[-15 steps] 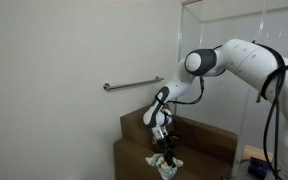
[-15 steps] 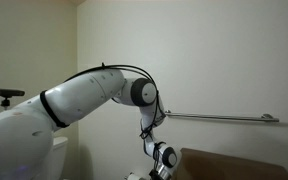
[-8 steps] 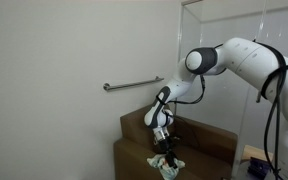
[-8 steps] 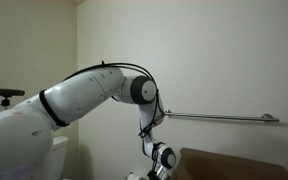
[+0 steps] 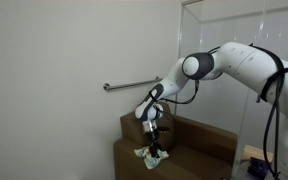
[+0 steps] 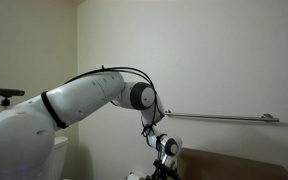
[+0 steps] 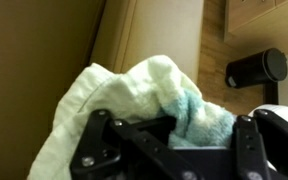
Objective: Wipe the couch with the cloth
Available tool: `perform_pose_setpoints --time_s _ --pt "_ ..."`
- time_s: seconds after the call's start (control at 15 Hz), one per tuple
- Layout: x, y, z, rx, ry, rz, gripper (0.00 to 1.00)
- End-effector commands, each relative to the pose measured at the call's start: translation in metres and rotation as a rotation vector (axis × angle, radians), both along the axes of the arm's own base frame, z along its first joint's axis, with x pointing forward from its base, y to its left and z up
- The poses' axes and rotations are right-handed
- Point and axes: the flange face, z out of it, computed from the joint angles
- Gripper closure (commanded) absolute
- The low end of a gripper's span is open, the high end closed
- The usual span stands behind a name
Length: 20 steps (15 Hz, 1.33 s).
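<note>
The brown couch (image 5: 189, 145) sits against the wall in an exterior view, and only its top corner (image 6: 234, 165) shows at the bottom edge of an exterior view. My gripper (image 5: 154, 148) points down onto the couch's near armrest, shut on the cloth (image 5: 150, 155), which spreads out beneath it on the leather. In the wrist view the white and pale green-blue cloth (image 7: 154, 95) bunches up between the black fingers (image 7: 246, 145) of my gripper (image 7: 169, 150), with the brown couch (image 7: 34, 70) surface at the left.
A metal grab rail (image 5: 131, 85) runs along the white wall above the couch, also seen as the rail (image 6: 224, 118). A glass partition (image 5: 199, 30) stands behind the arm. A black cylindrical object (image 7: 256, 68) and a wooden floor (image 7: 254, 20) show in the wrist view.
The gripper with the cloth has slid leftward along the couch, and the arm's elbow has stayed in about the same place. The grip stays shut.
</note>
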Motion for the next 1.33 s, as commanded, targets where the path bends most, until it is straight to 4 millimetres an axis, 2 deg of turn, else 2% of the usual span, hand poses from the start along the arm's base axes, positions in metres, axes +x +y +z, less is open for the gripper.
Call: perform_pose_setpoints --time_s 0.0,0.2,0.4,0.67,1.27 --pt "0.055 0.013 0.006 -0.067 -0.094 -0.066 0.95" --pt "0.086 0.018 0.009 -0.124 -0.127 -0.123 0.95" --pt "0.097 0.015 0.001 -0.152 -0.122 -0.168 0.95" --pt "0.091 0.009 -0.011 -0.138 -0.072 -0.156 0.95" --pt "0.055 0.013 -0.023 -0.08 0.008 -0.078 0.95"
